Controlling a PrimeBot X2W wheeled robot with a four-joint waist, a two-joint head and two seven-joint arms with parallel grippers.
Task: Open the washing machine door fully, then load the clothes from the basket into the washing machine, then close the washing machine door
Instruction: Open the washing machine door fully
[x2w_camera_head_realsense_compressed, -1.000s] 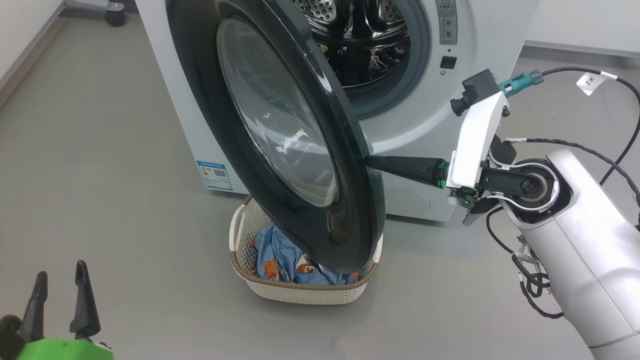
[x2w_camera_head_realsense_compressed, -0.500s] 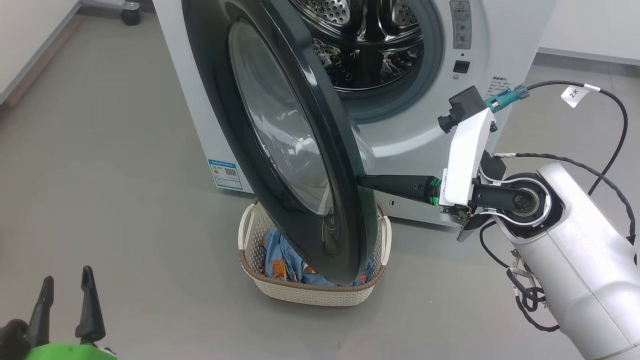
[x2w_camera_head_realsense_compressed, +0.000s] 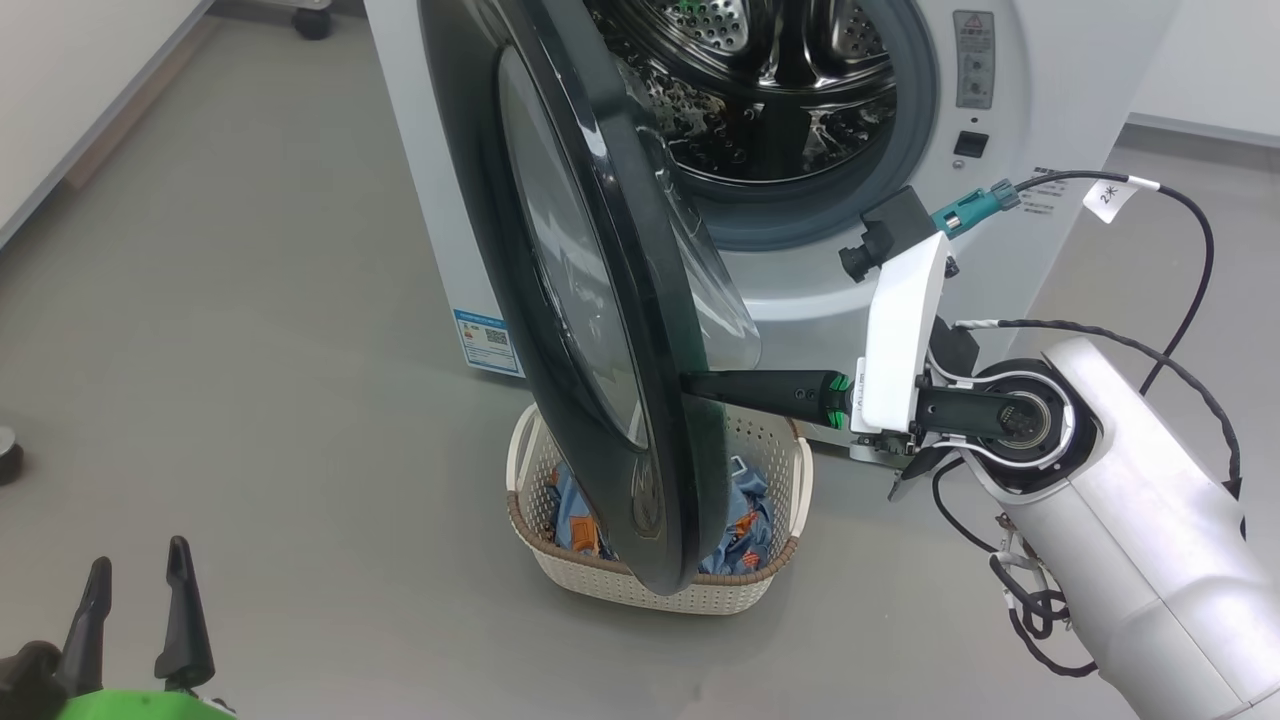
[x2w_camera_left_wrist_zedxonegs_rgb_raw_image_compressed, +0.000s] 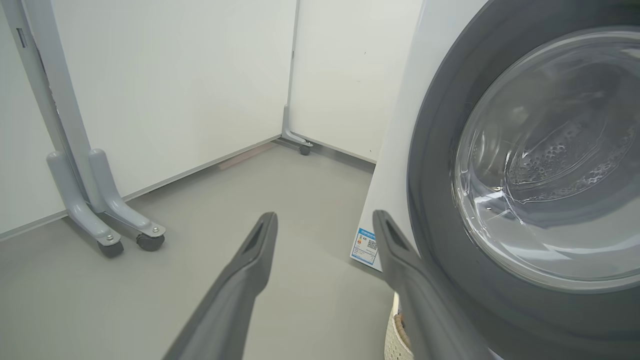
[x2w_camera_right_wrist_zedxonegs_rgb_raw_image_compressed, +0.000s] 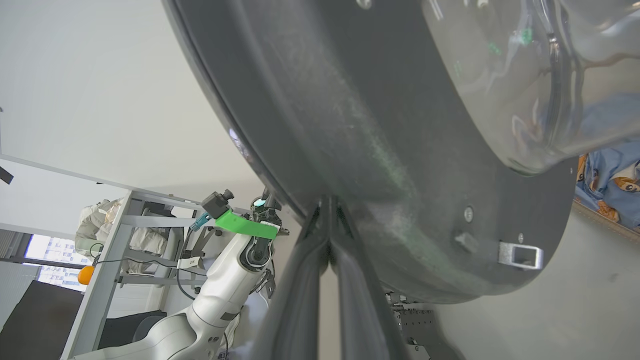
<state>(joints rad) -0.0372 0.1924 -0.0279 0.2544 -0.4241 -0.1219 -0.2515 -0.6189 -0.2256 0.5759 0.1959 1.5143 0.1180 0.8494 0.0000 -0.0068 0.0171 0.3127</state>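
Right hand (x2w_camera_head_realsense_compressed: 695, 384): pinched shut and empty, tips pressing the washing machine door (x2w_camera_head_realsense_compressed: 585, 300) from inside.
Left hand (x2w_camera_head_realsense_compressed: 140, 560): spread wide, idle.
Door: half open, hanging over the basket (x2w_camera_head_realsense_compressed: 590, 585) on the floor.
Risk: we judge the ungripped tips may skid off the glossy rim.

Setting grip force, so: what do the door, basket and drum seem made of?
Washing machine door: glossy black rim, likely plastic, with reflections; clear bowl looks like glass. Basket: matte cream perforated plastic, probably. Drum: shiny perforated metal, seemingly steel.
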